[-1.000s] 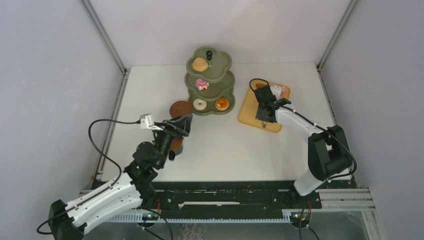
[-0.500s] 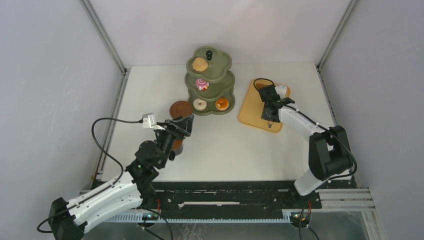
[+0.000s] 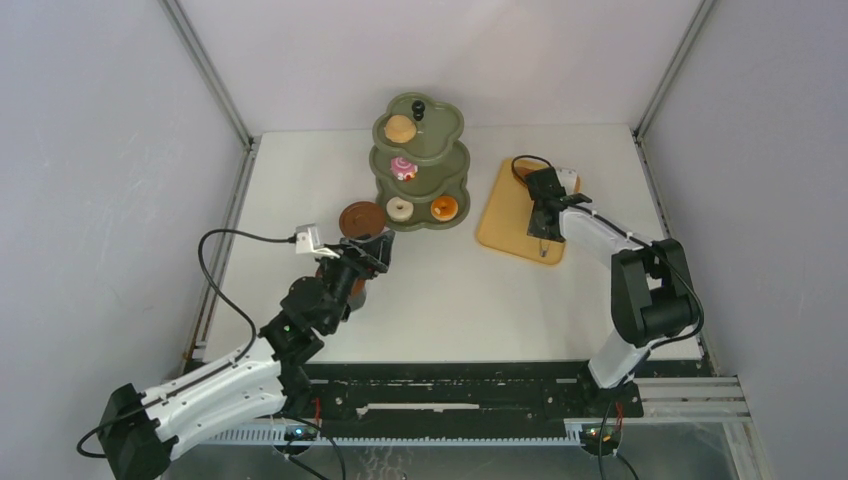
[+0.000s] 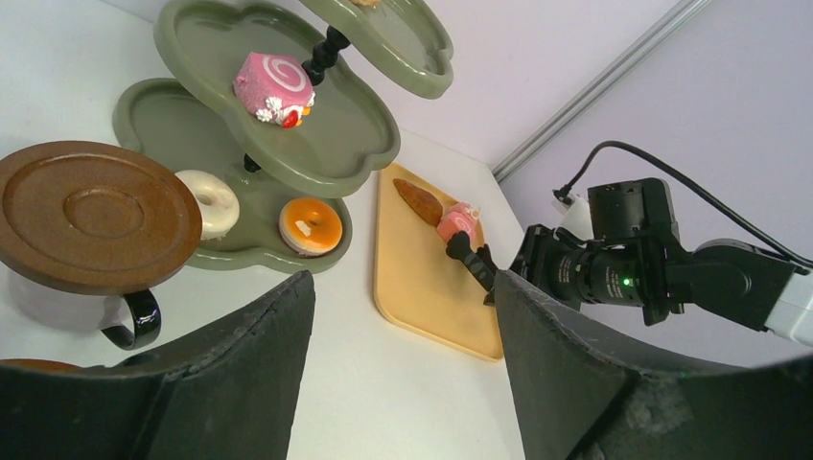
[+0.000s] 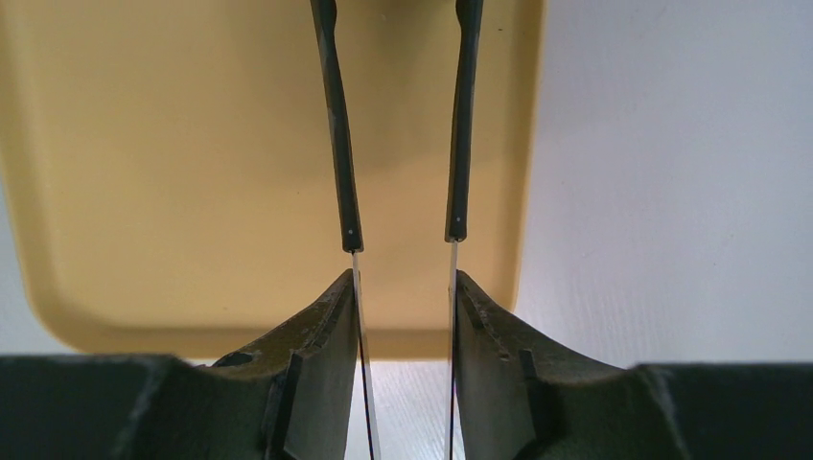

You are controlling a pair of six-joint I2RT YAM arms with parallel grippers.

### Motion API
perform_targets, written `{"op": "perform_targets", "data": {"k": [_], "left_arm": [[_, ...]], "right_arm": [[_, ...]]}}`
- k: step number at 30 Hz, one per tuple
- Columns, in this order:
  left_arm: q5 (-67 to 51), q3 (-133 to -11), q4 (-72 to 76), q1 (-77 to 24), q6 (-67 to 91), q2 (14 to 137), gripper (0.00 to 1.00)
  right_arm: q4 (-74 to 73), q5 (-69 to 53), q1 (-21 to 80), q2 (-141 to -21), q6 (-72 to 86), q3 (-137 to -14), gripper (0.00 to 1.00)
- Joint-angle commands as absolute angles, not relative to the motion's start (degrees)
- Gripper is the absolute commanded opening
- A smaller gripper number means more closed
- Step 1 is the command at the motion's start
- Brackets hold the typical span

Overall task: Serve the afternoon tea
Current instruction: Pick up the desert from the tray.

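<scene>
The olive three-tier stand (image 3: 418,160) holds a brown bun (image 3: 400,128) on top, a pink swirl cake (image 3: 403,167) in the middle, and a white donut (image 3: 400,208) and an orange donut (image 3: 444,207) at the bottom. A brown saucer (image 3: 362,217) sits left of it, with a dark cup handle (image 4: 134,321) under its rim. My left gripper (image 3: 375,250) is open and empty above a brown cup (image 3: 352,290). My right gripper (image 3: 541,222) is shut on the black tongs (image 5: 340,144) over the orange tray (image 3: 500,225). A second pink cake (image 4: 458,222) and a bun (image 4: 417,199) lie on the tray.
The tray's rounded edge (image 5: 192,335) lies just under my right fingers, with white table beside it. Grey walls and metal corner posts (image 3: 205,70) enclose the table. A black cable (image 3: 230,240) loops from my left wrist.
My right gripper has shifted a little to the right over the tray with the tongs. My left gripper has edged slightly forward and right.
</scene>
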State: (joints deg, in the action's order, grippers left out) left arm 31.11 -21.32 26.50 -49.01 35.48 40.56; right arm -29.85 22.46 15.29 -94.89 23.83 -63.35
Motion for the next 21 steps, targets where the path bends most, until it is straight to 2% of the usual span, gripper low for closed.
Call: {"op": "perform_targets", "data": {"k": [1, 21], "left_arm": [[30.39, -22.36, 30.18, -49.31, 34.19, 42.00, 0.73], [30.59, -22.41, 32.02, -49.31, 34.69, 45.65, 0.73]], "right_arm": [[-26.05, 21.53, 14.25, -96.60, 21.27, -66.33, 0.46], [-24.43, 20.24, 12.09, -103.27, 18.05, -72.77, 0.47]]}}
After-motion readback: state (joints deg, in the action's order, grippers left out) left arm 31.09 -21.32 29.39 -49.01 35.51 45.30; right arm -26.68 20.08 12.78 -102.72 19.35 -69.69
